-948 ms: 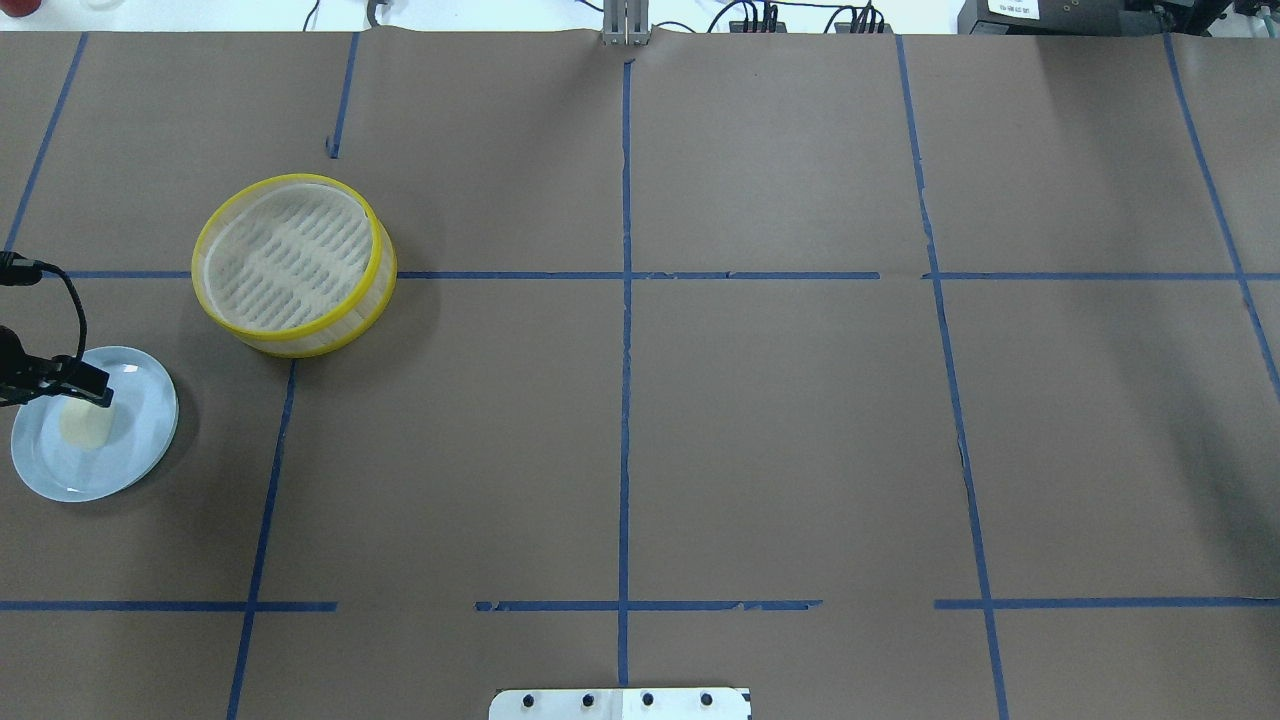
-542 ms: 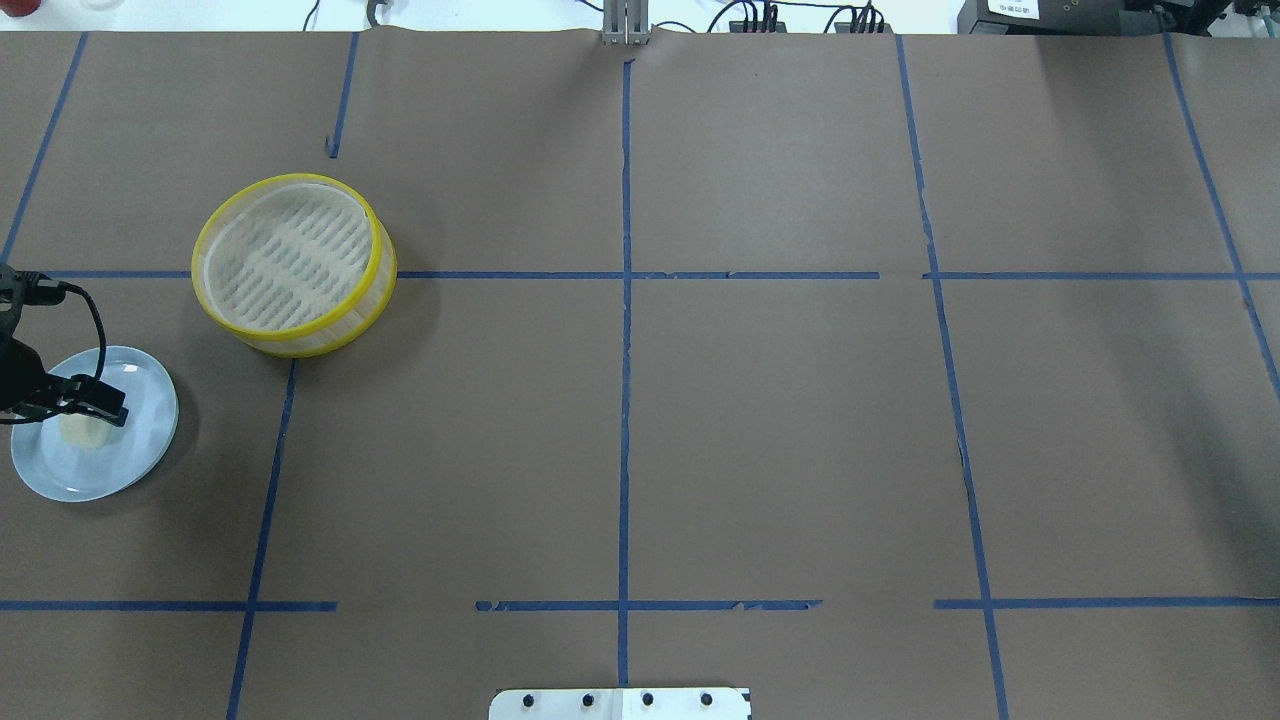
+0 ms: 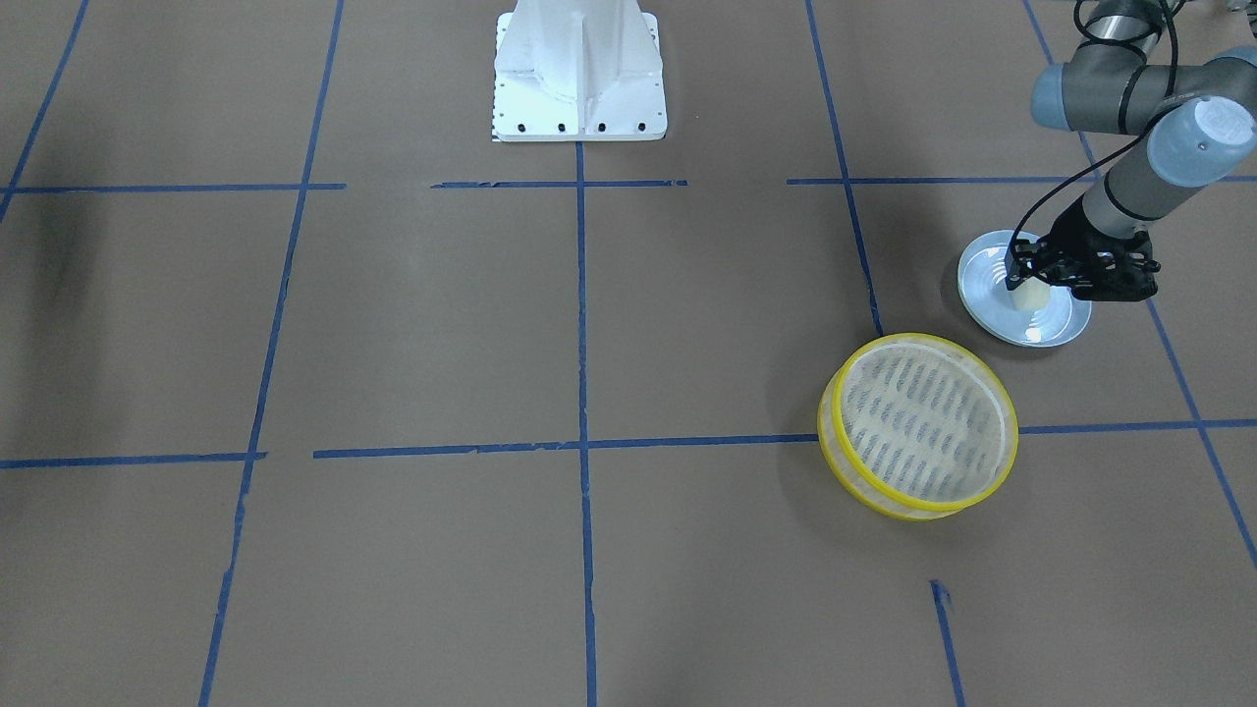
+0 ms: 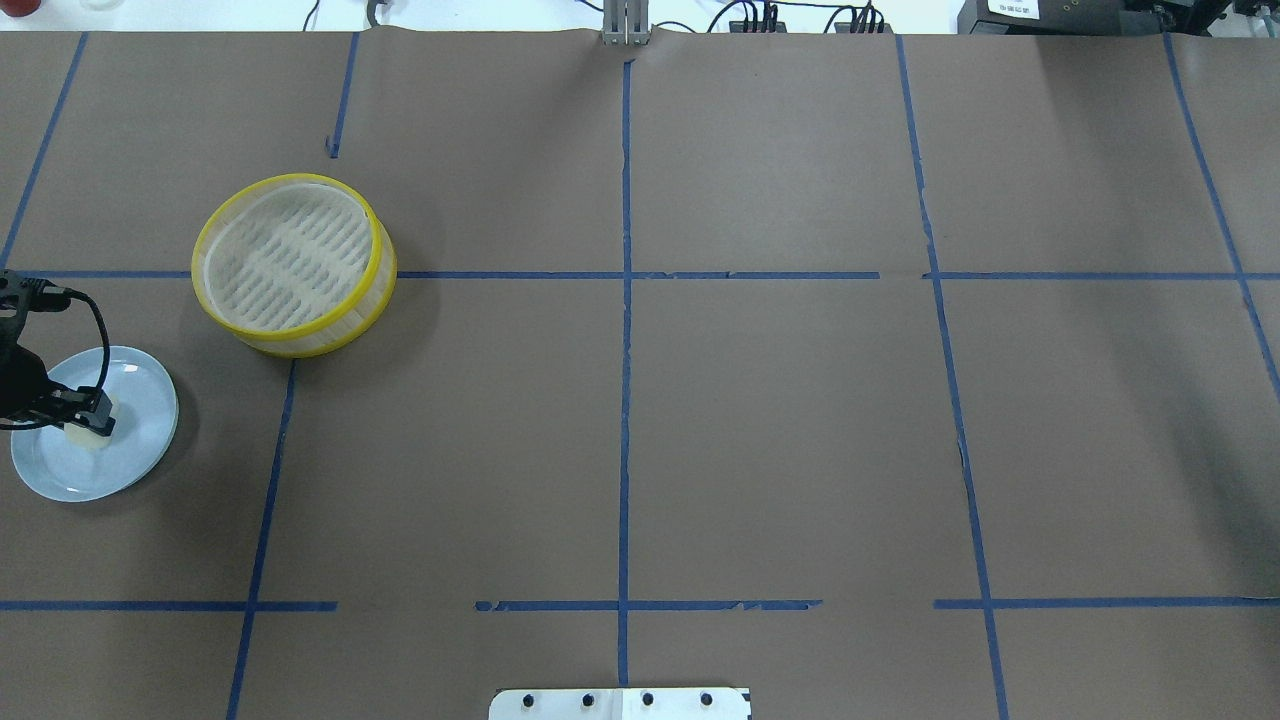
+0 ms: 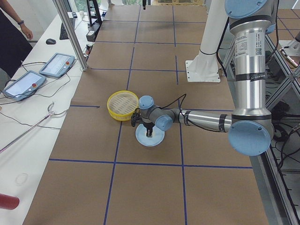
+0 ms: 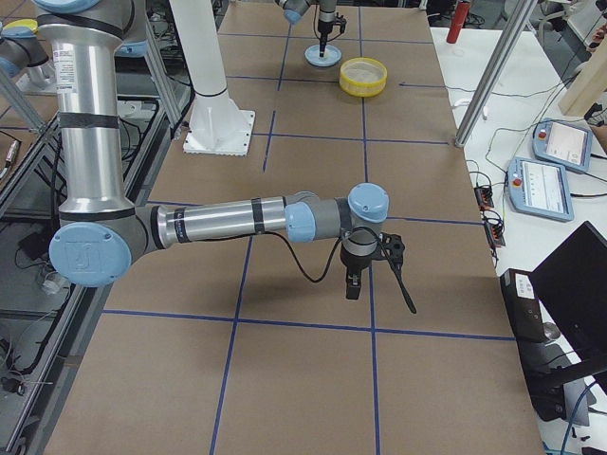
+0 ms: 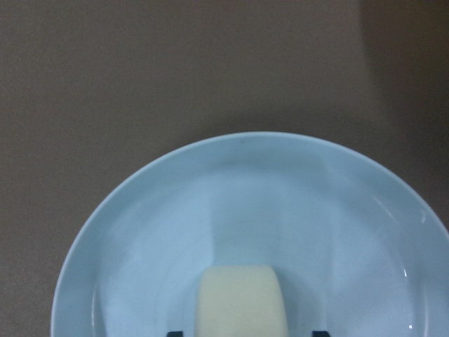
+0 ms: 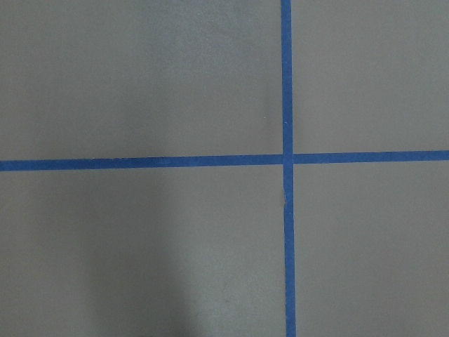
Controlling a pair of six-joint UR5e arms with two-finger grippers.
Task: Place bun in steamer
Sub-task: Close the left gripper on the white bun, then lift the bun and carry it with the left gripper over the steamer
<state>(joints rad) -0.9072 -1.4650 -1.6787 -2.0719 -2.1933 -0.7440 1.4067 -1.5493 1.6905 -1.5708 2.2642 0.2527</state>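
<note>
The cream-white bun (image 7: 240,302) lies on a pale blue plate (image 7: 245,175) at the table's left side; it also shows in the overhead view (image 4: 84,436) and the front view (image 3: 1027,297). My left gripper (image 4: 96,414) is low over the plate, open, with a dark fingertip on each side of the bun and a gap to it. The yellow-rimmed steamer (image 4: 330,335) stands empty beyond the plate and also shows in the front view (image 3: 835,424). My right gripper (image 6: 353,284) shows only in the right side view, above bare table; I cannot tell its state.
Brown paper with blue tape lines covers the table (image 4: 760,420). The robot's white base (image 3: 579,69) stands at the middle of the near edge. Tablets (image 5: 56,64) and cables lie on the white bench beyond the far edge.
My left gripper has moved down and a little toward the robot's side of the plate, so it now covers most of the bun. Steamer and plate have not moved.
</note>
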